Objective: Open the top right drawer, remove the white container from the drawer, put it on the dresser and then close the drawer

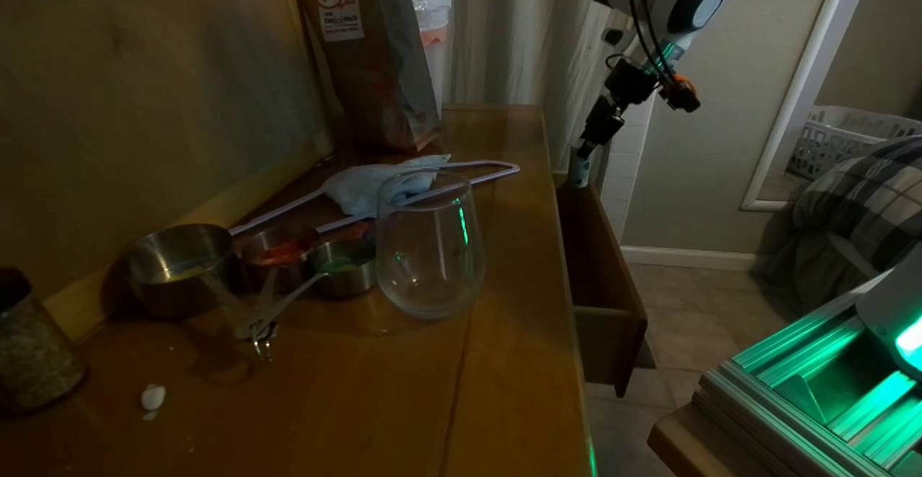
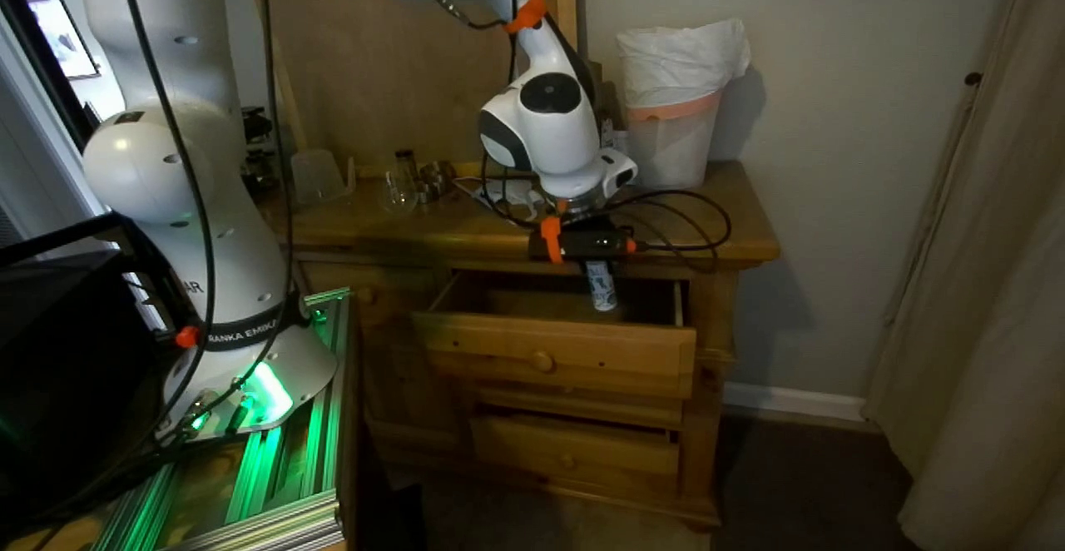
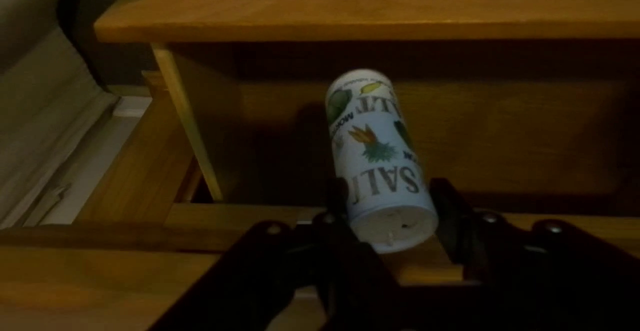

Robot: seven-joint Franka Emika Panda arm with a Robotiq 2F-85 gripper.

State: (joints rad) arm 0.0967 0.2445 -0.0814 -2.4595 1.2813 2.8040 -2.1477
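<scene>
White container (image 3: pixel 377 156) is held nearly upright over the open top right drawer (image 2: pixel 616 351), base clearance uncertain; claw (image 3: pixel 390 193) closed to its width, gripping the upper end; recommend raising the base well above the surface (image 1: pixel 526 390) before inward travel

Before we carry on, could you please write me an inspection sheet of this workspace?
Surface: the dresser has a glossy brown top with a small whitish bit on it.
Job's things: top right drawer stands open; white container, marked SALT, is held at its opening, contact with the drawer unclear.
Clutter: clear glass, measuring cups, hanger and paper bag on the dresser.
Gripper: closed on the white container.
Cables: loop out beside the gripper in an exterior view; snags: nothing seen.
Surroundings: curtain and plaid fabric; a lower drawer appears ajar; people: nothing seen.
</scene>
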